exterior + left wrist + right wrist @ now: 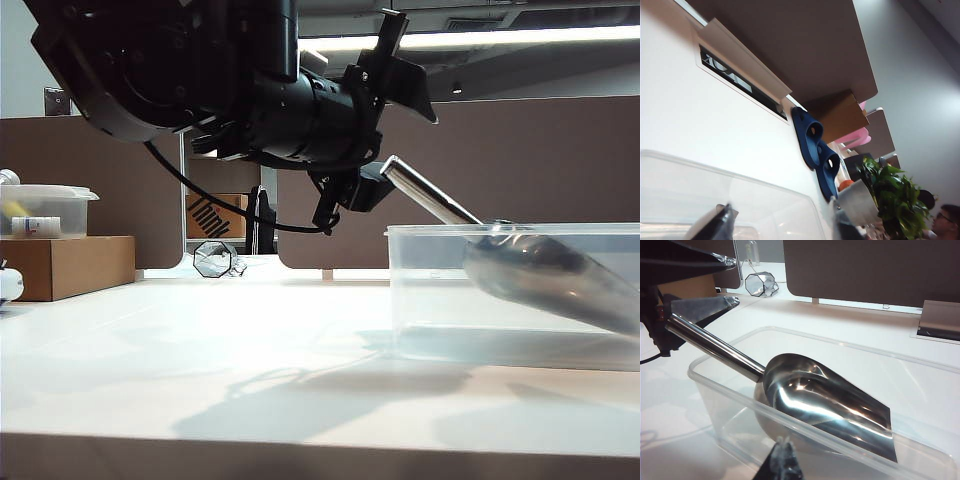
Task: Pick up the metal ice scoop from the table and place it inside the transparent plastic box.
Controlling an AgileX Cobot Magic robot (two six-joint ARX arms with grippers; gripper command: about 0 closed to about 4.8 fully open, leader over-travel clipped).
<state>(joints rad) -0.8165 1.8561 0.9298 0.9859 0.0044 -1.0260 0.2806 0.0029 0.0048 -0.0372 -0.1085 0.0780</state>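
The metal ice scoop [540, 272] lies tilted inside the transparent plastic box [420, 232] on the right of the white table [200, 350]. Its bowl [810, 400] rests in the box [696, 373], and its handle [715, 346] sticks up over the rim. My left gripper [395, 150] hovers at the handle's free end, open. In the left wrist view its fingers [722, 222] stand wide apart over the box [765, 200] with nothing between them. My right gripper [785, 452] is shut, just outside the box's near wall.
At the far left stands a cardboard box [65, 265] with a small lidded clear container [45, 210] on top. An octagonal glass object [215, 258] sits at the back by the brown partition [520, 170]. A cable slot [940, 330] is set into the table's far edge.
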